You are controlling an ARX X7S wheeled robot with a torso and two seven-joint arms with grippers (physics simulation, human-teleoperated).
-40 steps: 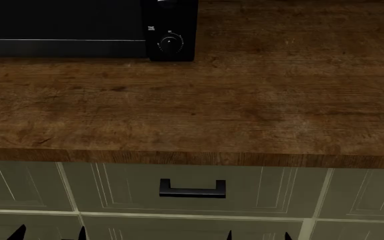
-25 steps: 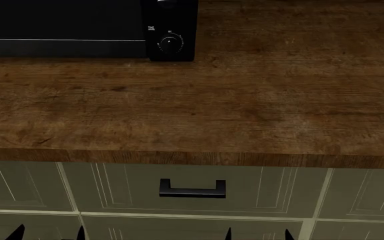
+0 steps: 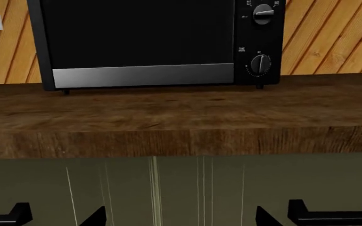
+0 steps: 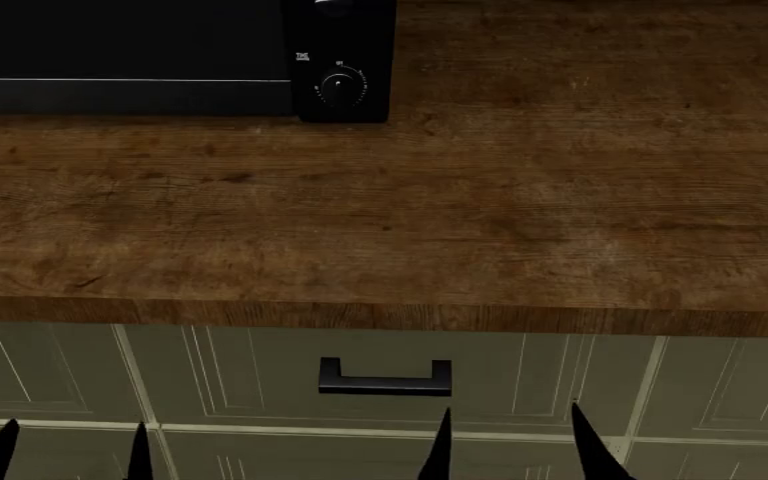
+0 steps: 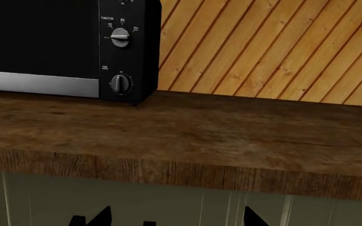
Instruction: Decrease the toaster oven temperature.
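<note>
— Since both claws hang below the brown wooden counter [image 4: 398, 220] edge, where's the job?

— At eleven o'clock: the big black boxy toaster oven [image 4: 131, 60]. My left claw [image 4: 71, 450] and right claw [image 4: 511, 445] both show prongs spread apart, empty.

— How will it handle?

— Heavy and rigid, I judge; only its small round knobs [image 5: 119, 36] turn. The temperature one sits out of view, so pinch it lightly.
</note>
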